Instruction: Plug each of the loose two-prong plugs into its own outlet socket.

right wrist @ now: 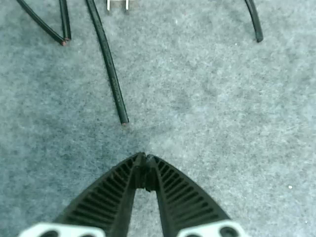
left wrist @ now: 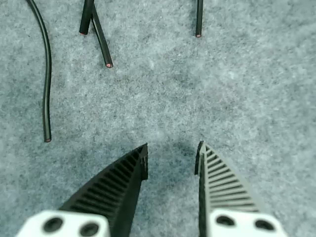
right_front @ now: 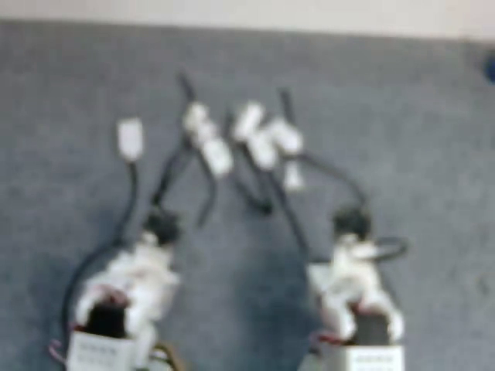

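Observation:
Several white plugs and outlet sockets lie in a loose cluster (right_front: 259, 143) at the middle back of the grey mat, some with a black cable running toward the arms. One white piece (right_front: 130, 137) lies apart at the left. Which pieces are plugs I cannot tell from above. My left gripper (left wrist: 172, 150) hovers open over bare mat, with cut cable ends (left wrist: 107, 63) ahead of it. My right gripper (right wrist: 145, 160) is shut on nothing, just short of a thick cable's end (right wrist: 123, 121). Two metal prongs (right wrist: 117, 4) of a plug peek in beyond that cable.
Black cables (right_front: 131, 193) trail across the mat between the arms and the white pieces. A thin cable (left wrist: 47, 84) curves past the left gripper. Bare grey mat (right_front: 433, 154) lies at the right, and the mat's far edge meets a pale strip.

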Robot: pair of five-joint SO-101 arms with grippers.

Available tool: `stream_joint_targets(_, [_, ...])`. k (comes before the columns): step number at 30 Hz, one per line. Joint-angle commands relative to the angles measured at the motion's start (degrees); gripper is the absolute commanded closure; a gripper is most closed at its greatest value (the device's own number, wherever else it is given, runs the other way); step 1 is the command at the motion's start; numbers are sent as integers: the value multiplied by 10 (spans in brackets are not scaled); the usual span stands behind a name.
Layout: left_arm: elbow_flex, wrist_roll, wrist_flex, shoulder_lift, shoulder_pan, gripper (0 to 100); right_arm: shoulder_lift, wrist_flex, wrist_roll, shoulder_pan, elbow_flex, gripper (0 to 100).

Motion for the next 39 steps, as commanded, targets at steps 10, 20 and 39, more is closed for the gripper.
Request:
stream_joint_targets(10, [8, 3, 4, -3, -7, 825, -8, 4, 5, 3, 87, 993])
stream_joint_targets(20, [8, 4, 4, -3, -5, 825, -8, 4, 4, 2, 87, 993])
stream_joint_targets(39, [8, 4, 4, -3, -5, 825, -8, -10, 7, 4, 87, 990])
